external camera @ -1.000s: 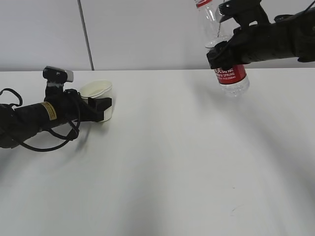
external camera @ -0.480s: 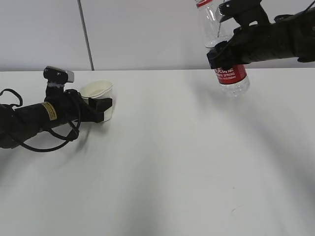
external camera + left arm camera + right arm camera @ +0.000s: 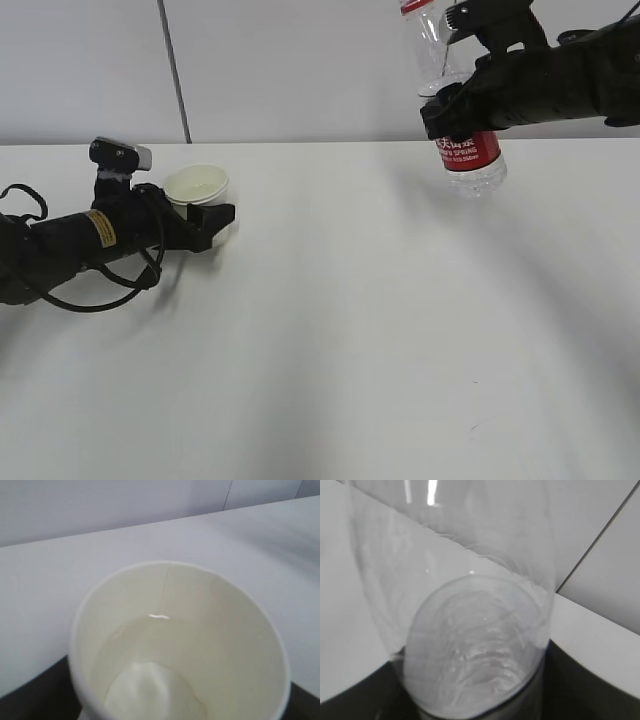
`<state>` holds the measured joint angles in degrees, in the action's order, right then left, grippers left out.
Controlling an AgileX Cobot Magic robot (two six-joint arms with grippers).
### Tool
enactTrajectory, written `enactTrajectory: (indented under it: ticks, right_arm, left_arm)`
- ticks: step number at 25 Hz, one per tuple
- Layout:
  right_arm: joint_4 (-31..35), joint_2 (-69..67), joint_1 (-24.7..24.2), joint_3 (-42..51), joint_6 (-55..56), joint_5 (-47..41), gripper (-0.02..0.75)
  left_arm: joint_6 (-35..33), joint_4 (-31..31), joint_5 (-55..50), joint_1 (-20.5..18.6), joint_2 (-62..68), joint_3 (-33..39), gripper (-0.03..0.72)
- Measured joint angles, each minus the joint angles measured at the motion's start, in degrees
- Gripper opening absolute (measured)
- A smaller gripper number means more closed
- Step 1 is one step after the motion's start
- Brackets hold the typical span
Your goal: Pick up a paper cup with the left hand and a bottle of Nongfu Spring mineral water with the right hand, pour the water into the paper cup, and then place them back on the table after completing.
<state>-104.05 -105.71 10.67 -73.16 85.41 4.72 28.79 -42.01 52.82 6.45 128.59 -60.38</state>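
Spread wider than before, the left claw (image 3: 212, 222) flanks the paper cup (image 3: 197, 187); right claw (image 3: 450, 110) clamps the bottle (image 3: 455, 100).

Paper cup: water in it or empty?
Holds water. The left wrist view shows clear liquid pooled low in the paper cup, with a glinting waterline well below the rim.
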Motion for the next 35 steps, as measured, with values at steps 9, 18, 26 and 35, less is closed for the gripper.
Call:
enactTrajectory:
  ticks: [9,18,26,35]
  right_arm:
    - [0.00,0.00,0.00,0.00,0.09,-0.08,0.407]
    - [0.00,0.00,0.00,0.00,1.18,-0.08,0.407]
    - [0.00,0.00,0.00,0.00,3.54,-0.08,0.407]
    - [0.00,0.00,-1.77,0.00,4.97,-0.24,0.407]
  left_arm:
    - [0.00,-0.07,0.18,0.00,-2.65,2.60,0.587]
    - [0.00,-0.27,-4.31,-1.06,-8.64,8.12,0.587]
    - [0.00,-1.55,-5.07,-2.02,-13.72,13.00,0.585]
    - [0.00,-1.94,-9.58,-2.02,-19.14,14.20,0.585]
